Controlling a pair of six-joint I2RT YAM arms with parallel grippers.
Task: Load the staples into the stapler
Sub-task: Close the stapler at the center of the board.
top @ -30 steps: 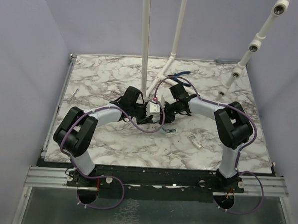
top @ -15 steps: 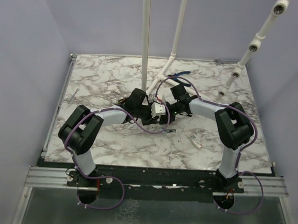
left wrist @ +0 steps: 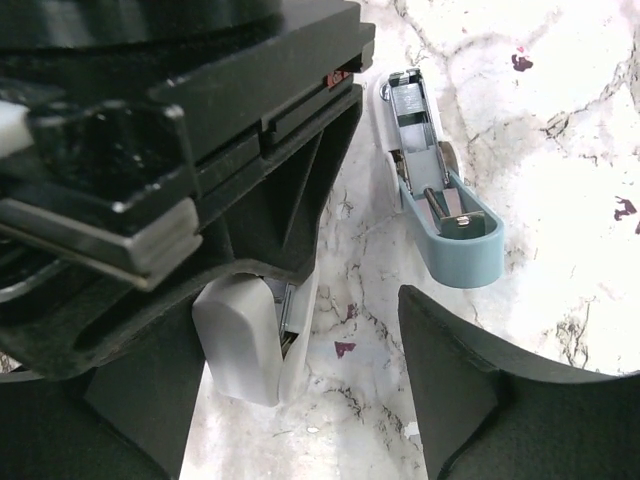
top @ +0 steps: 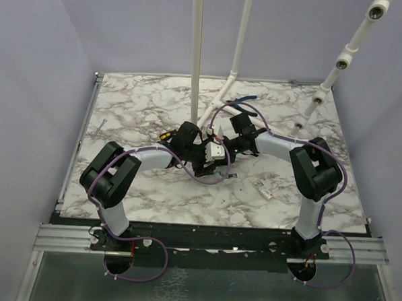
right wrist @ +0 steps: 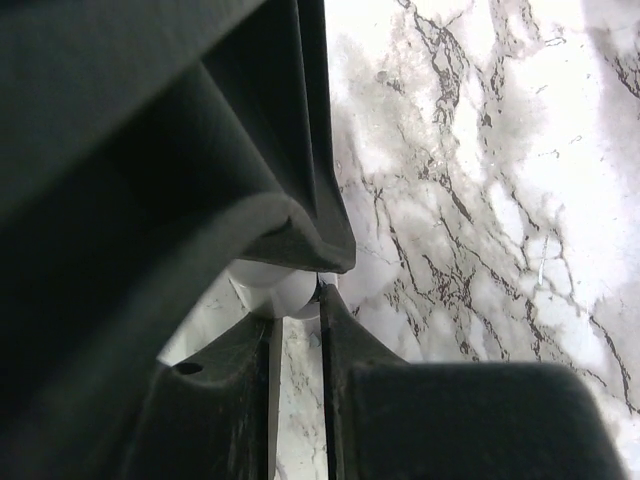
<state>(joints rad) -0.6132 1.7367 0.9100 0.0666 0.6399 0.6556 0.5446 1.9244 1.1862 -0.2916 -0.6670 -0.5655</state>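
Two claws crowd together: the left claw [left wrist: 330, 340] is spread, while the right claw [right wrist: 297, 325] is nearly pressed together, seemingly pinching a white block [left wrist: 245, 340] that sits between the left's fingers. The stapler [left wrist: 440, 215] lies open ahead-right of the left claw, untouched. Closing the left claw could jar the block loose or clip the right claw. There is room rightward, over the table [left wrist: 560, 150].
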